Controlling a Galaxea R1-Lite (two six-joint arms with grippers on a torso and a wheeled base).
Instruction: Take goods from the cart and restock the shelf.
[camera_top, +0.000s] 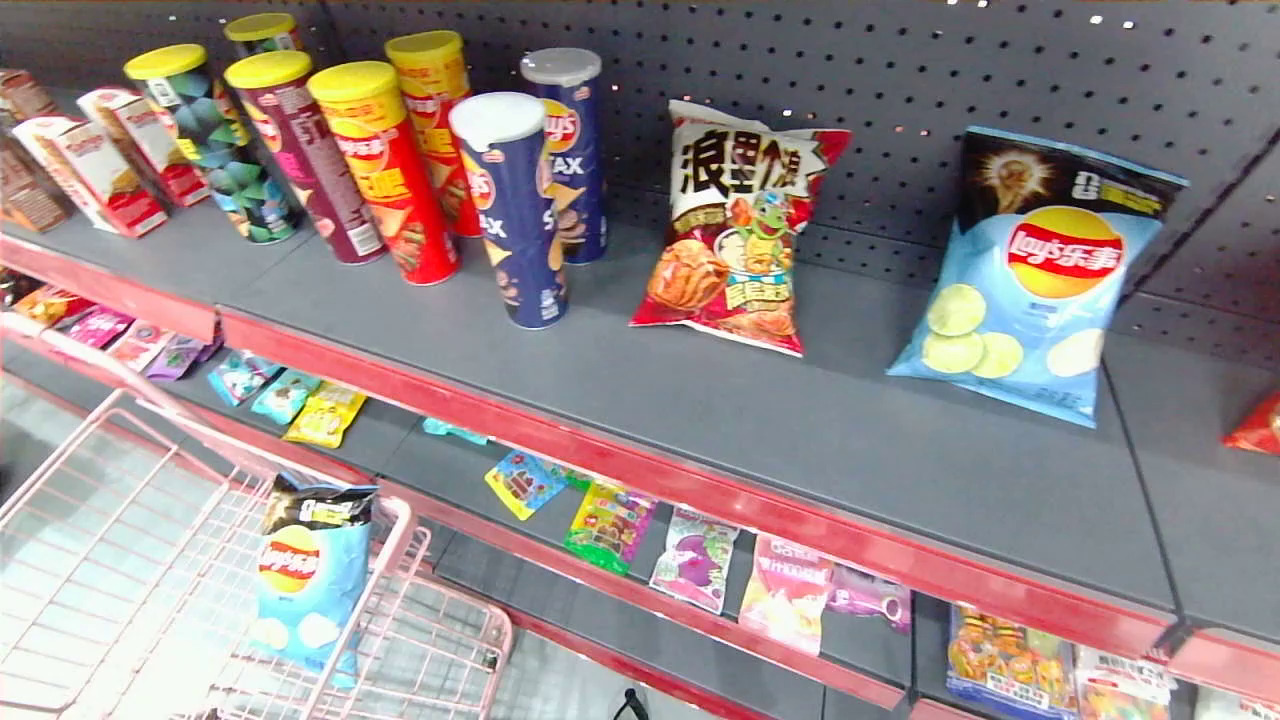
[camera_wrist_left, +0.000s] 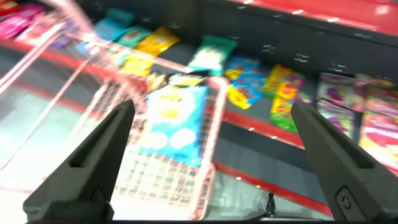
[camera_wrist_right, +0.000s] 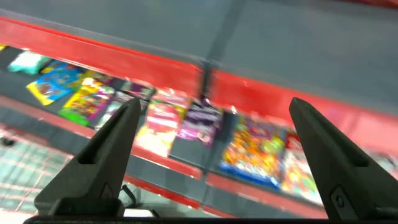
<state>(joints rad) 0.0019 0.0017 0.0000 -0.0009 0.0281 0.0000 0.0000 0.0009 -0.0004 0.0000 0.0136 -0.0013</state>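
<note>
Pink wire cart (camera_top: 403, 515) sits closest to us at the lower left of the head view, and a blue chip bag (camera_top: 305, 580) stands upright inside it, propped against the rim. Past the cart we see the grey shelf (camera_top: 800, 430) with its red front edge. A matching bag (camera_top: 1040, 280) leans on the pegboard back at the right, well apart from a red snack bag (camera_top: 740, 230) near the middle. To the left of that, a cluster of tall cans (camera_top: 515, 215) stands upright in blue, red, maroon and patterned colours, with flat boxes (camera_top: 90, 175) beyond them at the far left. Below, small packets (camera_top: 610, 525) lie in a row along the lower shelf (camera_top: 560, 585). In the left wrist view, we find the left gripper (camera_wrist_left: 212, 107) hanging above the cart, jaws spread wide and holding nothing, with the blue chip bag between its dark fingers and the packets beyond. In the right wrist view, the right gripper (camera_wrist_right: 215, 102) hangs in front of the lower shelf's packets, its jaws likewise wide apart and empty.
</note>
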